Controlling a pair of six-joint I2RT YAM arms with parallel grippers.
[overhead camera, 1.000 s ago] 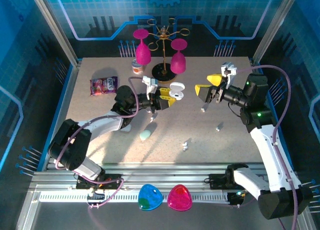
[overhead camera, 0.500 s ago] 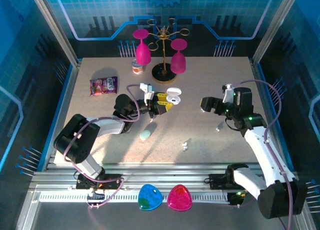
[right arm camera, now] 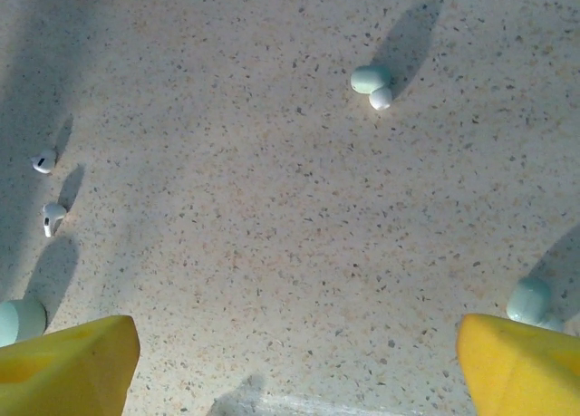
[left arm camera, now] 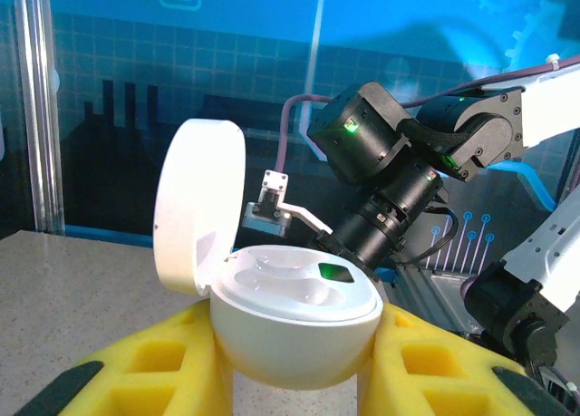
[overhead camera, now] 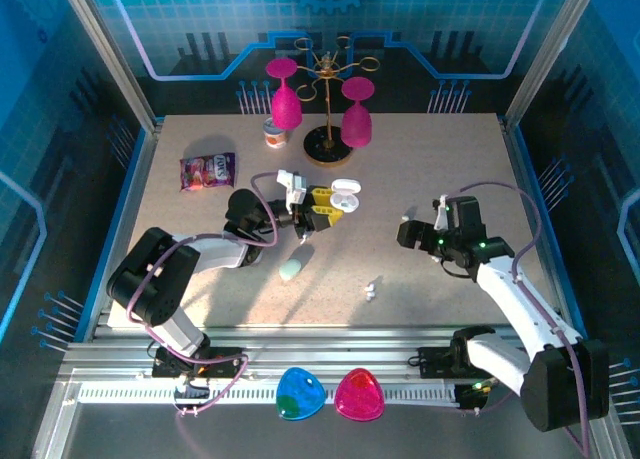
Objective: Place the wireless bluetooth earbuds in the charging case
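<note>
Roughly at the middle of the table (overhead camera: 450, 159), the left gripper (overhead camera: 322, 201) is clamped on the open charging case (left arm camera: 290, 316), lid raised. Two white earbuds (overhead camera: 370, 291) lie toward the near edge. Beyond them, the right gripper (overhead camera: 408, 233) hangs low with its jaws wide apart.

Your arms (overhead camera: 520, 299) are white and black, with purple cables (left arm camera: 286, 130), small green lights (left arm camera: 353, 124) and yellow foam pads (right arm camera: 63, 366).
</note>
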